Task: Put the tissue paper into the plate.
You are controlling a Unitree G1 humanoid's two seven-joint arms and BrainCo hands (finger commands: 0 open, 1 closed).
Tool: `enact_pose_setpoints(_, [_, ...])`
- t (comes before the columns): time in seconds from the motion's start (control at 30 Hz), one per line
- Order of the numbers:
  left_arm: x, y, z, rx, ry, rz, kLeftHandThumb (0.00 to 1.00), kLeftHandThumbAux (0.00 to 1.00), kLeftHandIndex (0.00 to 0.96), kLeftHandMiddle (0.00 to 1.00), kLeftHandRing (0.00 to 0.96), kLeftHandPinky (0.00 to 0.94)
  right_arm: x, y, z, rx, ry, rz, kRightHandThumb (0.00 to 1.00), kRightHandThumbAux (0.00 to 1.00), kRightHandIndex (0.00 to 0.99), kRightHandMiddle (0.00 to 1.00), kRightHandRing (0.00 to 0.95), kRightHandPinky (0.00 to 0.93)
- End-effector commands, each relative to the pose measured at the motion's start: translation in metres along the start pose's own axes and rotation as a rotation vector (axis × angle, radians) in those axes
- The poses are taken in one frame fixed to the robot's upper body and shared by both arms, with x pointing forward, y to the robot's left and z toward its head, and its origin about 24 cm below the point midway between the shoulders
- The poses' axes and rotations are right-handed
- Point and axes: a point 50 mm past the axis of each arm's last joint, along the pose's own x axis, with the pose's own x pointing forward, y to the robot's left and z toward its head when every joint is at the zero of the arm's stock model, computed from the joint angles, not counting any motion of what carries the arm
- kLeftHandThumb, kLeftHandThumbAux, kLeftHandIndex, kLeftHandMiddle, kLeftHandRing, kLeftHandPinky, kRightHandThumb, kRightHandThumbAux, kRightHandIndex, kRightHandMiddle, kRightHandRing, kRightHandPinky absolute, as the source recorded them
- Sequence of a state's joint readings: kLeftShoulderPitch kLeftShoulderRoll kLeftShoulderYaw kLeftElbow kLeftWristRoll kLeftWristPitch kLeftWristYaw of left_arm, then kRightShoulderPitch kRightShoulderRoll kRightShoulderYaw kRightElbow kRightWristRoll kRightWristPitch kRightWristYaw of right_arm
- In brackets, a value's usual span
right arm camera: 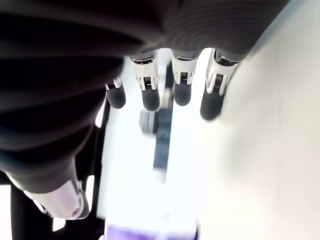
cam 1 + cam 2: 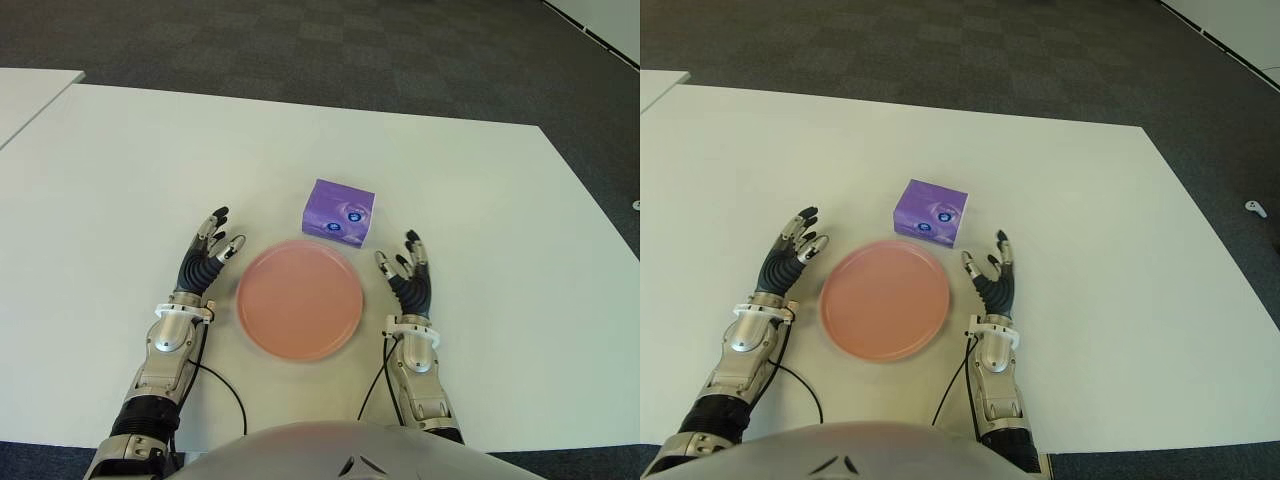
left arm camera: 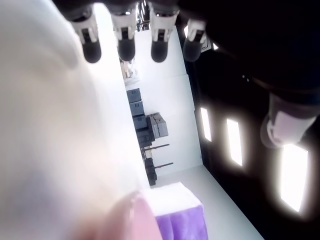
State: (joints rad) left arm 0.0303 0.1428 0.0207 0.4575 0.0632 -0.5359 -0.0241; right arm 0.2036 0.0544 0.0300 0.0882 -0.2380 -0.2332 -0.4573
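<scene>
A purple tissue pack [image 2: 338, 212] lies on the white table [image 2: 480, 200] just behind the far right edge of the round pink plate [image 2: 300, 299]. The plate holds nothing. My left hand [image 2: 212, 252] shows to the left of the plate, fingers stretched out and holding nothing. On the plate's right side is my right hand [image 2: 405, 268], also with straight fingers and nothing in it, a short way in front and to the right of the tissue pack. The left wrist view shows the tissue pack [image 3: 182, 220] beyond the plate's rim.
A second white table corner [image 2: 30, 95] shows at the far left. Dark carpet [image 2: 330, 50] lies beyond the table's far edge. Thin black cables [image 2: 225, 385] run along both forearms near the table's front edge.
</scene>
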Motion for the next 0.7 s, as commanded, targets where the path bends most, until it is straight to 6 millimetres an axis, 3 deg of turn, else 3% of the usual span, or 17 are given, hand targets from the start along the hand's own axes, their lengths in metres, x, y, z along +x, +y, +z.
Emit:
enact_pose_setpoints(0.03, [-0.016,-0.012,-0.027,0.000,0.160,-0.022,0.000,0.449,0.000,0.000,0.000,0.000,0.005,0.008,0.015,-0.007,-0.022,-0.228,0.124,0.701,0.000,0.000,0.000,0.008])
enact_pose_setpoints(0.17, [-0.014,-0.012,-0.026,0.009,0.154,-0.019,0.000,0.451,0.000,0.000,0.000,0.000,0.022,0.002,0.032,-0.051,-0.149,-0.306,0.124,0.678,0.000,0.000,0.000,0.001])
enact_pose_setpoints(0.47, [-0.015,-0.011,-0.025,-0.001,0.153,-0.017,0.000,0.466,0.000,0.000,0.000,0.000,0.027,0.002,0.032,-0.063,-0.165,-0.327,0.117,0.665,0.000,0.000,0.000,0.000])
enact_pose_setpoints(0.57, [-0.018,-0.009,-0.026,-0.006,0.150,-0.008,0.000,0.478,0.000,0.000,0.000,0.000,0.065,0.004,0.084,-0.012,-0.441,-0.241,0.096,0.685,0.000,0.000,0.000,0.007])
enact_pose_setpoints(0.7, [-0.020,-0.008,-0.026,-0.010,0.145,-0.009,0.000,0.493,0.000,0.000,0.000,0.000,0.071,0.009,0.112,0.004,-0.548,-0.162,0.079,0.719,0.002,0.000,0.000,0.013])
